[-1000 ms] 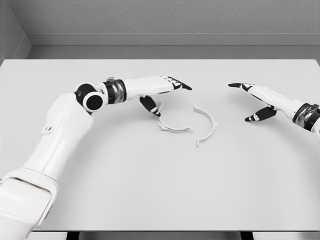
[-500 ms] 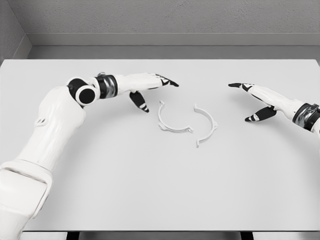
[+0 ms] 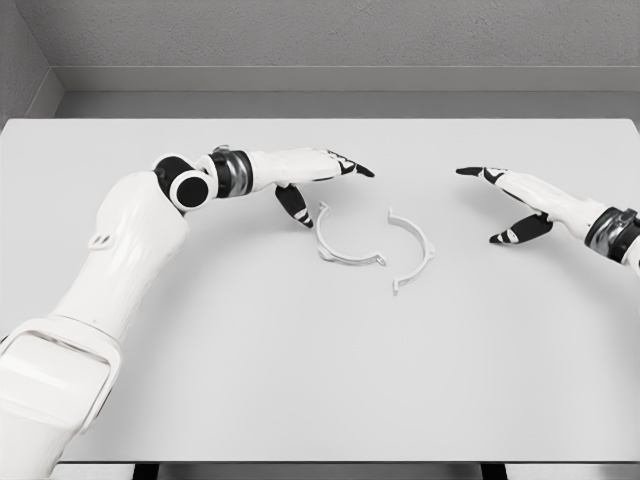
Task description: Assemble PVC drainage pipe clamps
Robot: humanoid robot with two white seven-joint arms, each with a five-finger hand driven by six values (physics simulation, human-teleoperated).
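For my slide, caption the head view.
Two clamp halves lie apart on the table, left hand and right hand open beside them.

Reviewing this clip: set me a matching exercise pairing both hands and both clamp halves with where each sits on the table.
Things:
1. left hand
2. right hand
3. left clamp half
4. right clamp half

Places:
A. far right, fingers spread, holding nothing
B. lying flat, right of centre
C. open, thumb beside an upper arc end
D. lying flat, below the left hand

Pairs: 1-C, 2-A, 3-D, 4-B
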